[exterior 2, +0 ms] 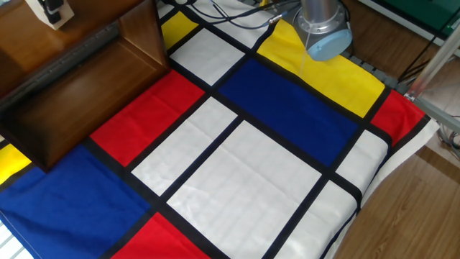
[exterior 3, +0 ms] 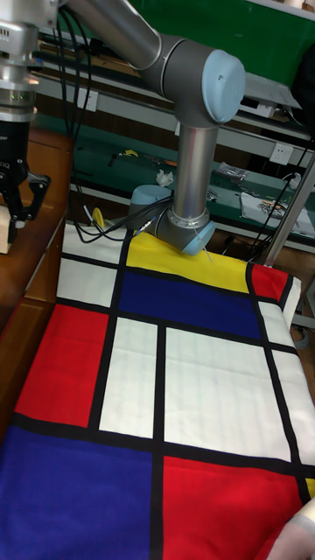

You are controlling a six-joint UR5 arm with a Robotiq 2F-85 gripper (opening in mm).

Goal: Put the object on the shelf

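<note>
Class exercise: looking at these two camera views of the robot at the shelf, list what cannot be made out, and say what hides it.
- Gripper in the fixed view: cut by the top edge; open or shut unclear.
- Block in the tall fixed view: mostly cut by the left edge.
- Shelf: whether the block touches its top board cannot be told.

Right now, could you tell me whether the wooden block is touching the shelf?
Cannot tell: both views show the block against the shelf, with neither contact nor gap plain.

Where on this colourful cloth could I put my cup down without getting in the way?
The big white panel, bordered by black stripes below the blue panel, lies bare. It is crowded at the far edge: the arm's base and cables, and at left the shelf under the gripper.
</note>
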